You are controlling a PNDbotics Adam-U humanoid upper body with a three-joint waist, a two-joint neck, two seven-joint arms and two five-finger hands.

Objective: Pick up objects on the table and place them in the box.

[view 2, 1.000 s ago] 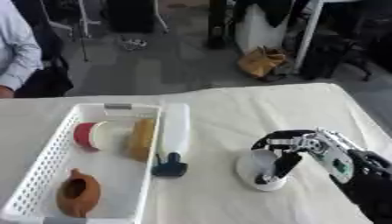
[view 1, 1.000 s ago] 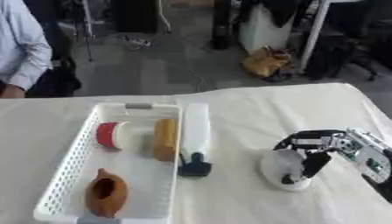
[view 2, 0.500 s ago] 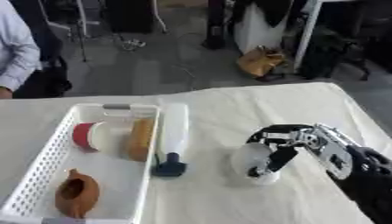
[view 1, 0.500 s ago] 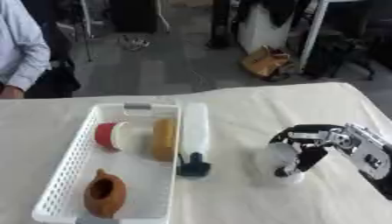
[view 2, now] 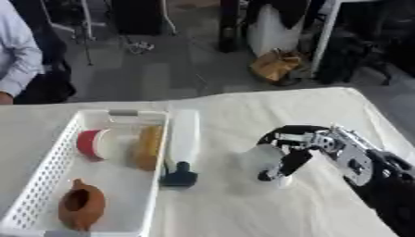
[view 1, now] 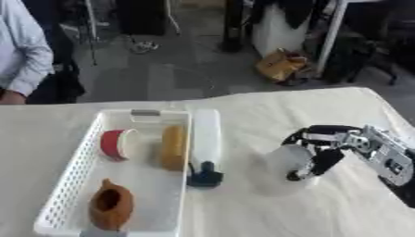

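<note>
Right hand (view 1: 323, 149) curled round a pale whitish object (view 1: 285, 163), thumb and fingers (view 2: 290, 163) clasping its sides, just above the cream-covered surface (view 1: 267, 208). To the hand's left, lying beside the box: a white bottle with a dark cap (view 1: 205, 146), touching the rim. Further left, the white mesh box (view 1: 77, 159), holding a red-and-white round item (view 1: 118, 144), a tan oblong piece (view 1: 172, 147) and a brown clay pot (view 1: 110, 209). Left hand not seen in either view.

Bare cloth lies all round the right hand (view 1: 324, 148) — to its left, only the white bottle (view 1: 206, 143) bars the basket (view 1: 69, 185)
</note>
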